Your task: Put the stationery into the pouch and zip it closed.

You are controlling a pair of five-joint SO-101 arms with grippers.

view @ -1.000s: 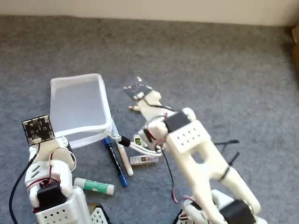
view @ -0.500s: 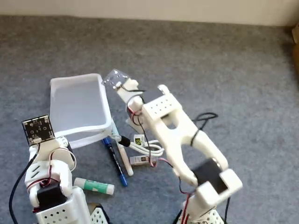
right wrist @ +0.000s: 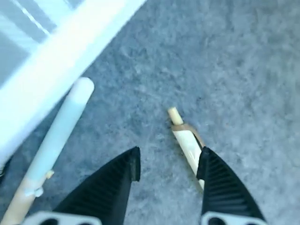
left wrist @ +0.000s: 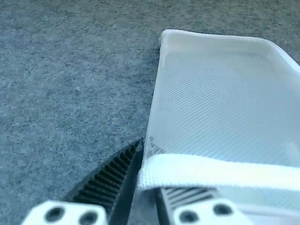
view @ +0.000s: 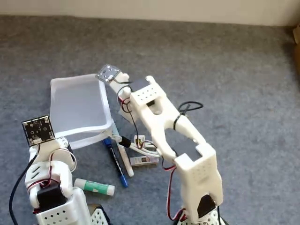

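Currently right tool (right wrist: 169,153) agape over tan stick (right wrist: 185,139); left tool (left wrist: 147,165) seemingly pinching pouch (left wrist: 220,103).

Between the ridged, matt black plastic jaws of the left gripper (left wrist: 147,164) you see the pouch (left wrist: 220,103): translucent, finely ribbed mesh plastic, edged with a white woven cloth band. The carpet (left wrist: 70,70) around the pincer is grey, rough and fibrous. Just ahead of the right gripper (right wrist: 169,159), note the cream pen (right wrist: 183,136), smooth and faintly glossy, and to one side the pale pen (right wrist: 58,136), smooth satin plastic.
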